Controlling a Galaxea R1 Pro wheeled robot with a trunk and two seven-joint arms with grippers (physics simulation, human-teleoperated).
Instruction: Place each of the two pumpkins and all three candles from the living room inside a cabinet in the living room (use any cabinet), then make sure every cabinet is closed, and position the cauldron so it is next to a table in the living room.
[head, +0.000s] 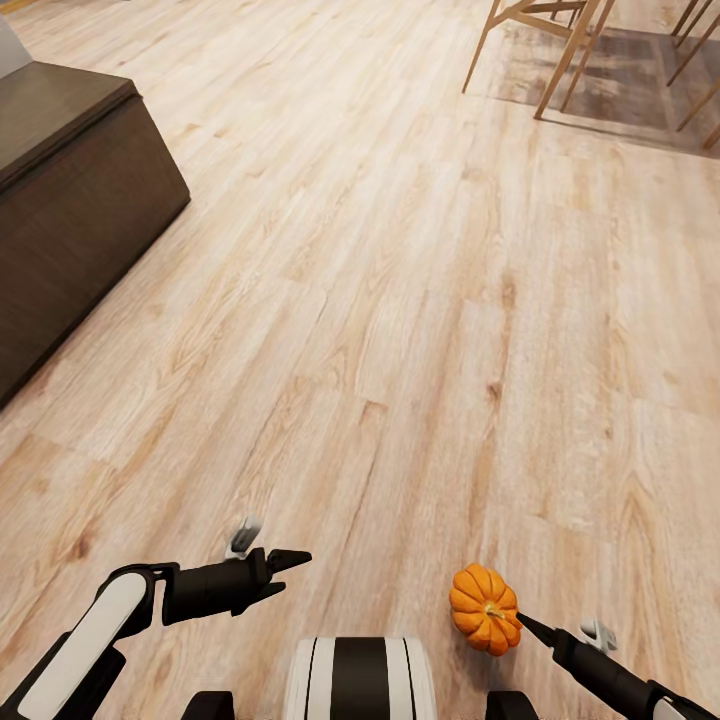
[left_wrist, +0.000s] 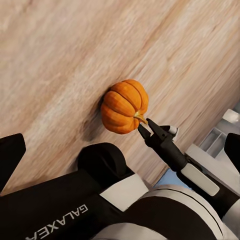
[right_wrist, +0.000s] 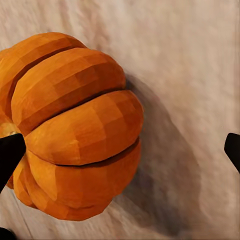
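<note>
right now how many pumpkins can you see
1. The pumpkin sits at the tip of the right gripper, low over the wooden floor. Any other pumpkin may be out of view.

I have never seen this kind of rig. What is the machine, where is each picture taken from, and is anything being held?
This is a simulated wheeled robot with two arms. The head view looks down over both arms at a wood floor. A dark cabinet stands at the left and wooden furniture legs stand far ahead. The other two pictures come from a camera on each wrist. The left gripper is open and empty. The right gripper is at an orange pumpkin. In the right wrist view its fingers are wide apart and one touches the pumpkin, so it is not clamped. The pumpkin seems to lie on the floor.
</note>
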